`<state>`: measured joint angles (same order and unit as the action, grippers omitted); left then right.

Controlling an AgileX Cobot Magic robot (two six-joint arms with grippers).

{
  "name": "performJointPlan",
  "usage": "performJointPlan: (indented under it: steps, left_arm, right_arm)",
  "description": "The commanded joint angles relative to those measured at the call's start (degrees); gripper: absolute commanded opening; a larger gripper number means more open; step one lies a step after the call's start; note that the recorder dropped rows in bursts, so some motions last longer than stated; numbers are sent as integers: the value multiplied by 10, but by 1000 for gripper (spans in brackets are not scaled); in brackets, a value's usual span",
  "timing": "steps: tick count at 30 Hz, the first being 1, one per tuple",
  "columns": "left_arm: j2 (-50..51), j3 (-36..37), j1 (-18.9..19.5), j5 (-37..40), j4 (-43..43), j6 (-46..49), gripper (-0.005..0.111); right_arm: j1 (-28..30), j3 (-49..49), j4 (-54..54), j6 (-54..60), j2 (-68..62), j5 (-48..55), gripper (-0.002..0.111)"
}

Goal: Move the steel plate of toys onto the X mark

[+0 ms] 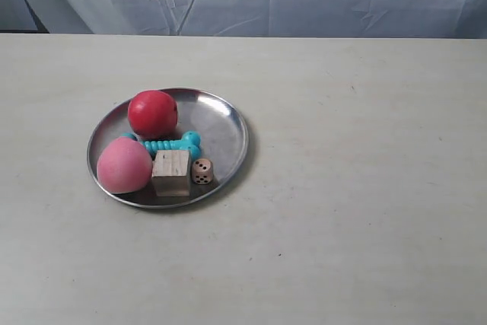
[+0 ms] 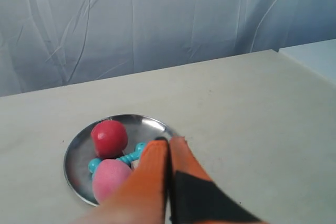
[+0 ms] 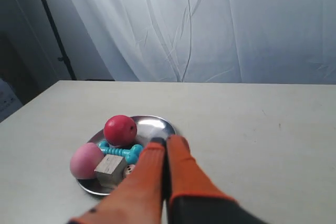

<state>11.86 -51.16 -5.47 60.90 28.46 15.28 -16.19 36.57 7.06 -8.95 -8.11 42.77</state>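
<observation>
The steel plate (image 1: 224,131) sits on the counter (image 1: 365,188), toward nine o'clock of our exterior view, holding the toys (image 1: 170,173). Our left tool (image 2: 169,141) and right tool (image 3: 167,141) are both pinched closed, empty.

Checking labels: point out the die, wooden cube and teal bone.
die (image 1: 202,171), exterior view, on its dotted side.
wooden cube (image 1: 171,163), exterior view, on its top face.
teal bone (image 1: 169,144), exterior view, on its ribbed shaft.
</observation>
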Motion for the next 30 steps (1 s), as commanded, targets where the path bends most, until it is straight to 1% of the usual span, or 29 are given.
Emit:
performJointPlan:
  steps: [1,9,12,13,14,15,16,17,18,20,23,24,30]
  left_arm:
    - [-25,3,-4,-1,5,-1,0]
    - [-26,3,-4,-1,5,-1,0]
    - [-26,3,-4,-1,5,-1,0]
    - [-26,3,-4,-1,5,-1,0]
    - [-26,3,-4,-1,5,-1,0]
    - [-26,3,-4,-1,5,-1,0]
    - [-26,3,-4,-1,5,-1,0]
    - [-26,3,-4,-1,5,-1,0]
    - [-26,3,-4,-1,5,-1,0]
    - [-26,3,-4,-1,2,-1,0]
    - [-26,3,-4,-2,2,-1,0]
    - [-26,3,-4,-2,2,-1,0]
    - [-26,3,-4,-2,2,-1,0]
  right_arm:
    - [1,-1,0,0,18,4,0]
    - [2,-3,0,0,20,4,0]
    - [32,-4,-9,7,28,-3,0]
    - [48,-10,-24,7,31,-23,0]
    - [80,-42,-39,8,41,-94,0]
    - [95,-67,-44,19,49,-141,0]
    - [120,-122,-64,30,68,-228,0]
    - [134,-153,-71,30,80,-255,0]
    - [158,-206,-81,30,81,-266,0]
    - [186,-274,-63,26,81,-247,0]
    - [195,-340,-59,26,81,-205,0]
    - [195,-349,-59,26,81,-186,0]
    - [195,-364,-15,23,81,-180,0]
